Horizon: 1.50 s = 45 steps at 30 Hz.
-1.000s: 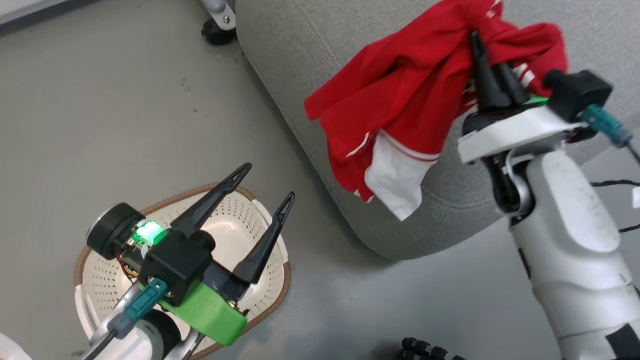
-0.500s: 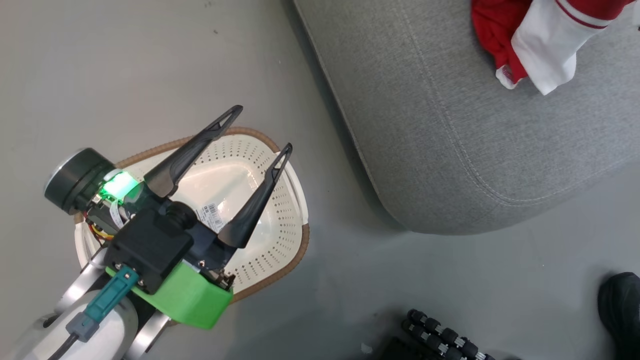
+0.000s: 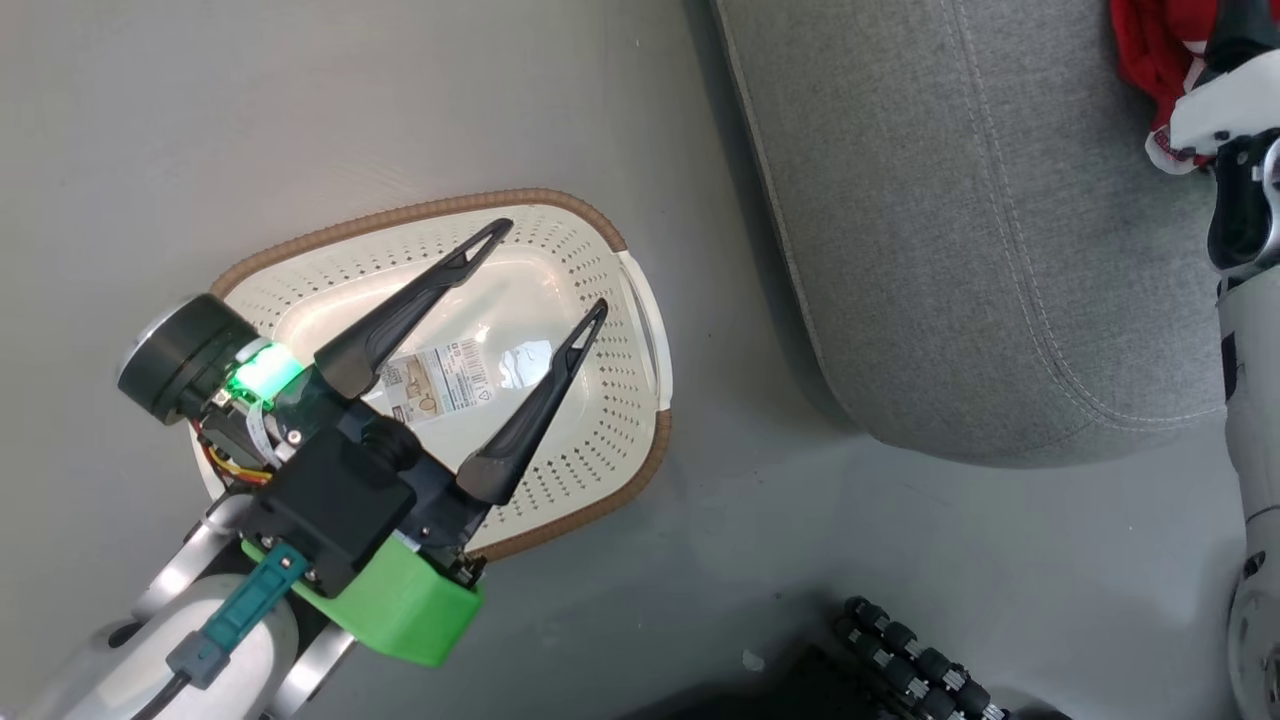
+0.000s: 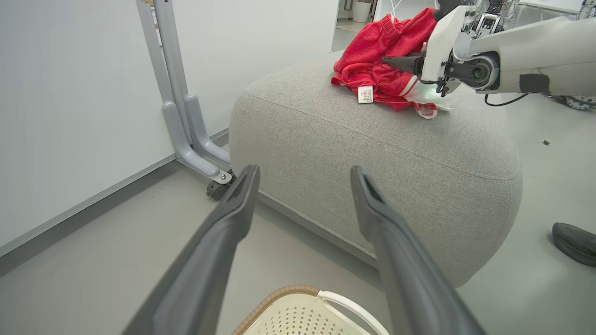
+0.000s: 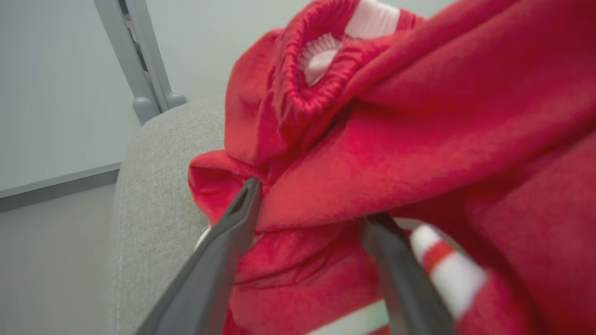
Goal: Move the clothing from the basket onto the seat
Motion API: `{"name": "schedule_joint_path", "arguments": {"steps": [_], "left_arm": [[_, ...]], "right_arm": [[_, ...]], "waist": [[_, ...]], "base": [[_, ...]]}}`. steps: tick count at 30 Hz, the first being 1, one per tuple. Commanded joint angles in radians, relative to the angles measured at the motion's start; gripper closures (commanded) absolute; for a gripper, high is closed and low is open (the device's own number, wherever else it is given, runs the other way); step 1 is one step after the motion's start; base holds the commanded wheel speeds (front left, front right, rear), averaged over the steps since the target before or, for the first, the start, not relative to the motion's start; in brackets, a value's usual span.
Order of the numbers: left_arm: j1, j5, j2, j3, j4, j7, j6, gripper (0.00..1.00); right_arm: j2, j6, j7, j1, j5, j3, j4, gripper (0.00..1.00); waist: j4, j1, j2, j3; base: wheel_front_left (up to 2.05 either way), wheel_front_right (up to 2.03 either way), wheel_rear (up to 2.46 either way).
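The red shorts (image 4: 372,56) lie bunched on top of the light-grey seat (image 4: 372,153), white label (image 4: 365,94) showing. My right gripper (image 5: 313,202) is open, its fingers spread in the folds of the shorts (image 5: 396,139), with the elastic waistband above them. In the head view the shorts (image 3: 1140,50) sit at the top right corner of the seat (image 3: 980,230), behind my right arm (image 3: 1245,300). My left gripper (image 3: 550,265) hangs open and holding nothing over the cream basket (image 3: 420,208), whose floor shows only a paper sticker (image 3: 440,375).
A grey metal stand leg with a caster (image 4: 186,121) stands by the wall left of the seat. A dark shoe (image 4: 575,242) rests on the floor at the right. A black ribbed object (image 3: 920,665) lies on the grey floor near the bottom edge.
The head camera has swung, shifting the whole picture. The right gripper, shut on the hanging shorts a second ago, now stands open with the shorts resting on the seat. The left gripper stays open.
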Motion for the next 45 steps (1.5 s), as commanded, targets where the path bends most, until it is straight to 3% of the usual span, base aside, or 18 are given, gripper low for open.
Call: {"name": "schedule_joint_path", "arguments": {"steps": [1, 15, 23, 33, 45], "left_arm": [[-0.018, 0.002, -0.001, -0.004, 0.007, -0.009, -0.004, 0.0], [0.074, -0.031, -0.053, 0.014, 0.138, -0.123, 0.066, 0.0], [0.139, -0.078, -0.088, 0.047, 0.238, -0.222, 0.11, 0.0], [0.174, -0.137, -0.152, 0.162, 0.33, -0.3, 0.169, 0.0], [0.298, -0.121, -0.251, 0.383, 0.391, -0.306, 0.159, 0.0]], "right_arm": [[0.006, 0.0, -0.004, 0.03, -0.007, -0.011, -0.017, 0.0], [0.135, 0.0, -0.004, 0.384, -0.072, -0.08, -0.306, 0.0], [0.188, 0.0, -0.004, 0.559, -0.115, -0.024, -0.503, 0.0], [0.206, 0.0, 0.001, 0.732, -0.11, 0.076, -0.686, 0.0], [0.206, 0.0, 0.078, 0.865, -0.126, 0.121, -0.827, 0.0]], "waist": [[0.003, -0.0001, 0.0, -0.008], [0.025, -0.0001, 0.0, -0.166], [0.072, -0.0001, 0.0, -0.277], [0.187, -0.0001, 0.0, -0.363], [0.291, -0.0001, 0.0, -0.452]], "base": [[0.0, 0.0, 0.0], [0.0, 0.0, 0.0], [0.0, 0.0, 0.0], [0.0, 0.0, 0.0], [0.0, 0.0, 0.0]]}}
